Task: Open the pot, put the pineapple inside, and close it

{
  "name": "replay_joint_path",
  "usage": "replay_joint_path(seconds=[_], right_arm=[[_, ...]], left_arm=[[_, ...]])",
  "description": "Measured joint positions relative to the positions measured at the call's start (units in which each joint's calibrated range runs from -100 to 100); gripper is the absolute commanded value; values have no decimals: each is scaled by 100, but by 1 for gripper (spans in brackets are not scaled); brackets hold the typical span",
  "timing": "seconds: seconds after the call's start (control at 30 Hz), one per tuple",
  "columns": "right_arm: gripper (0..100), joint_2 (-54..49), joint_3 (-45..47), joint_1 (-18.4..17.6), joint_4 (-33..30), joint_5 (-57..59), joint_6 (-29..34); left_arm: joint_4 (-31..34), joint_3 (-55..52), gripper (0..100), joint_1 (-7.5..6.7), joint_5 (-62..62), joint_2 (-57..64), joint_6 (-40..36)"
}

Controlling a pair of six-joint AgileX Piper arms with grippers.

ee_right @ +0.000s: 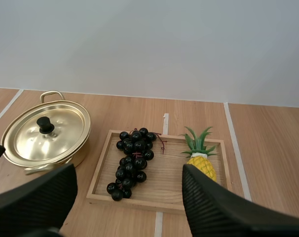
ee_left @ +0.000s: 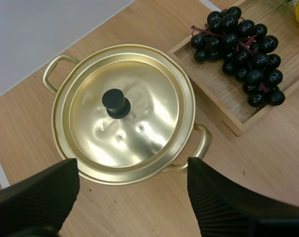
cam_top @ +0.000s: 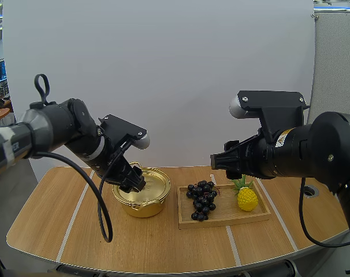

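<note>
The left claw point(ee_left: 132, 173) hangs open above the pot point(ee_left: 201, 140), whose lid point(ee_left: 149, 128) is on. The right claw point(ee_right: 127, 182) is open and empty too. Beside the pot, the pineapple point(ee_right: 204, 165) sits on the tray point(ee_right: 139, 200), beyond the grapes point(ee_right: 132, 158). Closing off the small knob point(ee_left: 115, 102) could skid on the lid and shove the pot across the surface point(cam_top: 77, 242).

A gold pot point(cam_top: 141, 203) sits at the left, closed by its lid point(cam_top: 148, 187) with a black knob. The small yellow pineapple point(cam_top: 246, 198) rests at the wooden tray's point(cam_top: 221, 219) right end.
</note>
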State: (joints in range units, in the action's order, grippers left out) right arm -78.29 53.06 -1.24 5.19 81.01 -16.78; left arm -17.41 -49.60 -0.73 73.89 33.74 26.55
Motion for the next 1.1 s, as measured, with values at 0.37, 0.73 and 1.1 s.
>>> replay_joint_path(seconds=[0.37,0.73,1.1], right_arm=[[100,0,0,0,0,0,0],[100,0,0,0,0,0,0],[100,0,0,0,0,0,0]], left_arm=[[-70,738,100,-244,-414,-1136,316],[-62,1701,100,-259,-494,-2702,316],[111,1883,100,-259,-772,-3565,324]])
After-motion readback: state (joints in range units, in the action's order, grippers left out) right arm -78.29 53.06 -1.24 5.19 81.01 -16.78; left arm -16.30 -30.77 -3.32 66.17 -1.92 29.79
